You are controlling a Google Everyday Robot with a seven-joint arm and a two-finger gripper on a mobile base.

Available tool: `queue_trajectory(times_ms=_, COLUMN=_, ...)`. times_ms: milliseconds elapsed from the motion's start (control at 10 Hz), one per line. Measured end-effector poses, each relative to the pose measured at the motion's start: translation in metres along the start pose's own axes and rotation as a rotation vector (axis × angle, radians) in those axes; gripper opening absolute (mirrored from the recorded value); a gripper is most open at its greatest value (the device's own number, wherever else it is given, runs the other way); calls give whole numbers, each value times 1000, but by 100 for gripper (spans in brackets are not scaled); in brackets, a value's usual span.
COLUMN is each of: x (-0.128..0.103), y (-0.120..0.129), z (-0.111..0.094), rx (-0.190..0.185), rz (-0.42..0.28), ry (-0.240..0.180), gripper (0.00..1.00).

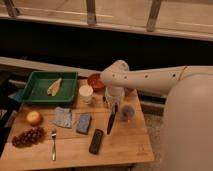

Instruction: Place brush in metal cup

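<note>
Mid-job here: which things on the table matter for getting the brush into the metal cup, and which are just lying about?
For the job: brush, metal cup, and the tool just above the brush's upper end.

Lying about: white cup, green tray, fork, grapes, black block, sponge.

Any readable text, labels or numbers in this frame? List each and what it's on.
None readable.
Table: small dark mark near the front right corner, too blurred to read.
Brush, metal cup, white cup, green tray: no print visible.
Claw sits over the brush's top end, no markings seen.
</note>
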Motion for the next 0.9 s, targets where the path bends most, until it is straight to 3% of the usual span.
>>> queue_trajectory(times_ms=500, x=-21, y=-2, z=23, rx=-1, rz=-27, ry=24, gripper=2)
queue_trajectory(times_ms=900, x=-26, y=-2, z=38, rx=-7, rz=-53, ry=33, gripper=42)
